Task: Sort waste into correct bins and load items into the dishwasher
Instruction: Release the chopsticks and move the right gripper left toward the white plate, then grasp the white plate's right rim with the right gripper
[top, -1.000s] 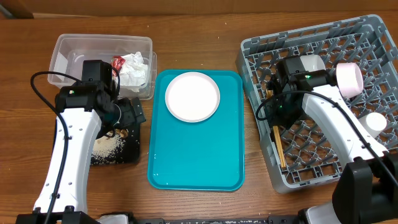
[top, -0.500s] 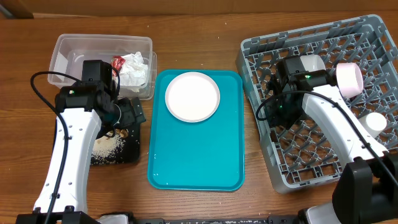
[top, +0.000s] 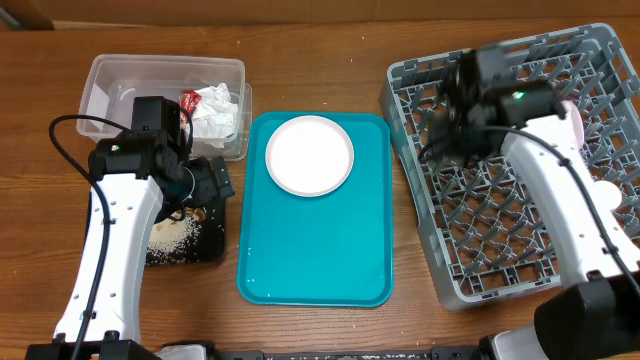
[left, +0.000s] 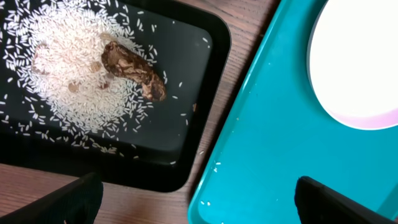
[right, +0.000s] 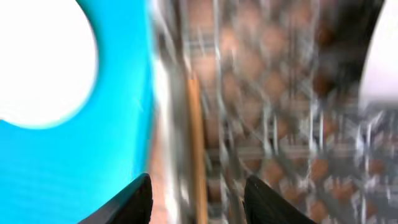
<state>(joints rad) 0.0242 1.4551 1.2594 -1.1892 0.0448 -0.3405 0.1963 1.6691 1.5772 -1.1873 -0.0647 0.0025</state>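
**Right arm swinging back over the dish rack**

The right arm is sitting farther toward the rear of the grey dish rack (top: 396, 100) than a second ago. Its wrist is now covering most of the pink cup (top: 577, 125), while the left arm is staying where it was.

The right wrist view is smearing heavily. A wooden stick (right: 195, 143) is showing only as an orange-brown streak, and it is not showing from overhead. The right tool (right: 196, 190) is hanging with its fingers apart, gripping nothing. Only the fingertips of the left tool (left: 196, 186) are entering the frame, spread wide, beside the black tray (left: 199, 81) of rice (left: 62, 68).

A brown wooden desk (top: 320, 40) is carrying a clear bin (top: 100, 80) of crumpled waste, the black tray and a teal tray (top: 315, 250) with a white plate (top: 309, 155).

The stick is lying inside the rack, just beside the wall nearest the teal tray. Its long axis is running along that wall, and I cannot tell which end is which.
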